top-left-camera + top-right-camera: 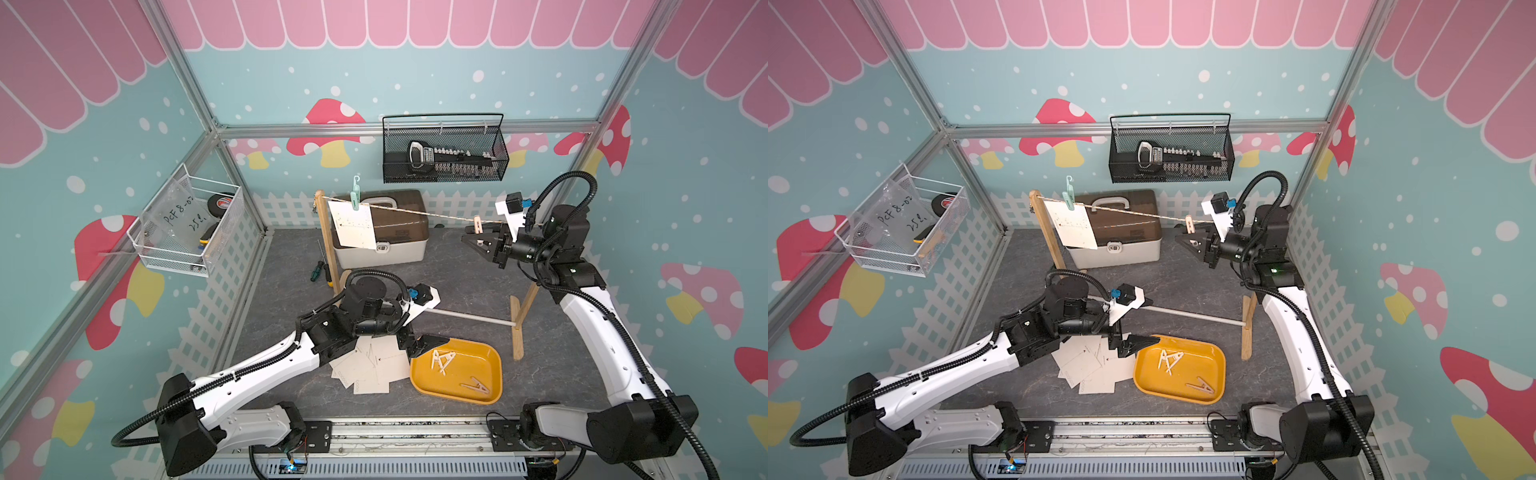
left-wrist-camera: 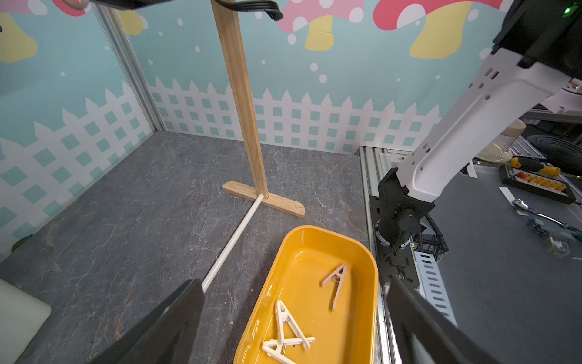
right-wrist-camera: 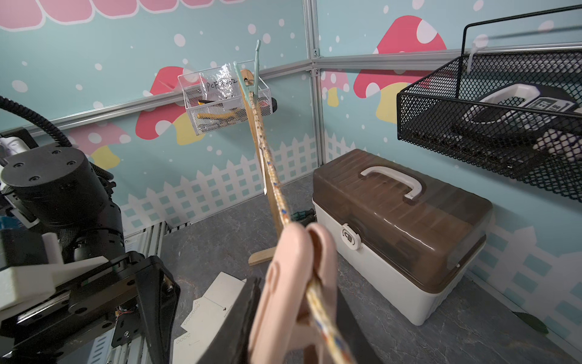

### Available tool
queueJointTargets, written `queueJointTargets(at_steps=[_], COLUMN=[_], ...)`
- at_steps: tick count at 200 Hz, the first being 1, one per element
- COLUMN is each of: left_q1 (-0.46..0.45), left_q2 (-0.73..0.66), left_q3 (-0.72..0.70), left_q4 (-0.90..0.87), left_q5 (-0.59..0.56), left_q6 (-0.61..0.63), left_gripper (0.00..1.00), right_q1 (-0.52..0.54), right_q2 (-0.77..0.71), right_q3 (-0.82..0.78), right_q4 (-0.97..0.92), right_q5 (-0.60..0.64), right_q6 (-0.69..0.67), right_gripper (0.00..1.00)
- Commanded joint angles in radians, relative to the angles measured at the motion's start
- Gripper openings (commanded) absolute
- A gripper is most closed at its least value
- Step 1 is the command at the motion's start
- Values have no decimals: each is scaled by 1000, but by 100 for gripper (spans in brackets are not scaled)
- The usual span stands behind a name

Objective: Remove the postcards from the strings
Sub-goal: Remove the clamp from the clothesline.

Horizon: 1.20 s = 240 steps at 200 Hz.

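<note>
Clothespins point(image 1: 441, 361) in yellow tray point(image 1: 478, 357)

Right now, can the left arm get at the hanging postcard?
Probably yes. The postcard hangs by the left post, on that arm's side; nothing stands between it and the open, empty left gripper, low by the tray. A teal clip pins it to the string.

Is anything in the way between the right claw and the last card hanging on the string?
Nothing visible blocks it: only bare string runs from the right gripper, around a pink clothespin, to the hanging postcard. A teal clothespin pins that card.
</note>
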Motion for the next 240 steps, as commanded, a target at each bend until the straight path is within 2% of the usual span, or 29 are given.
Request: queueJointTargets(at_steps=[1,41,74,131,240], left_q1=[-6,-6,-6,-6,-6], left_q2=[-17,-17,-17,-17,-15], left_q3=[0,0,0,0,0], left_q4=[-2,-2,-1,-2,-2], left_q5=[-6,-8,-7,-8,-9], left_q6=[34,34,34,36,36], left_gripper=[95,95,95,95,95], right_q1=[1,1,2,3,61], right_q2=[6,7,9,13,36], right_q3=[-12,-11,-9,-7,55], right_q4=[9,11,11,-7,-246], right_q5=[-18,-26,-30,-24,93], right_q6=[-14,-12,-12,-23,-218], right_gripper=[26,15,0,0,0])
